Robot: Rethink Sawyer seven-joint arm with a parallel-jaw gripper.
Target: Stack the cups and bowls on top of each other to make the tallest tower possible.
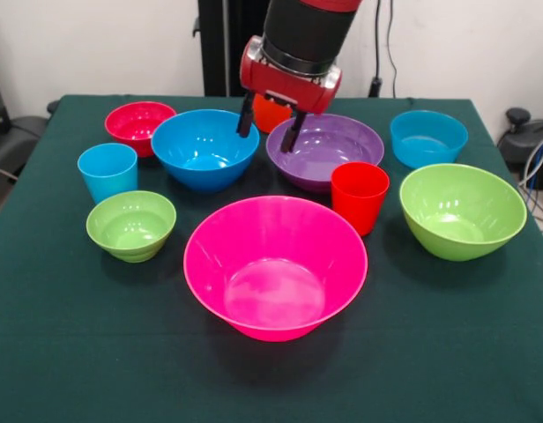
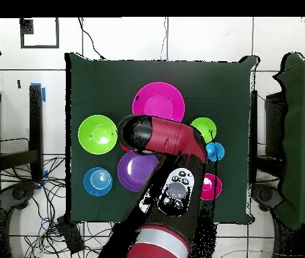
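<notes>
All bowls and cups stand mouth-up; the tool (image 1: 270,129), fingers apart and empty, half hides the orange cup (image 1: 270,115) at upper centre.

Green-clothed table (image 1: 60,352); bowls (image 1: 275,264) and cups (image 1: 360,196) rest separately.

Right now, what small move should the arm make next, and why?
Probably lower straight down: the gripper hangs open, fingers apart, above the gap between the blue bowl and the purple bowl, in front of the orange cup. Nothing is stacked yet.
</notes>
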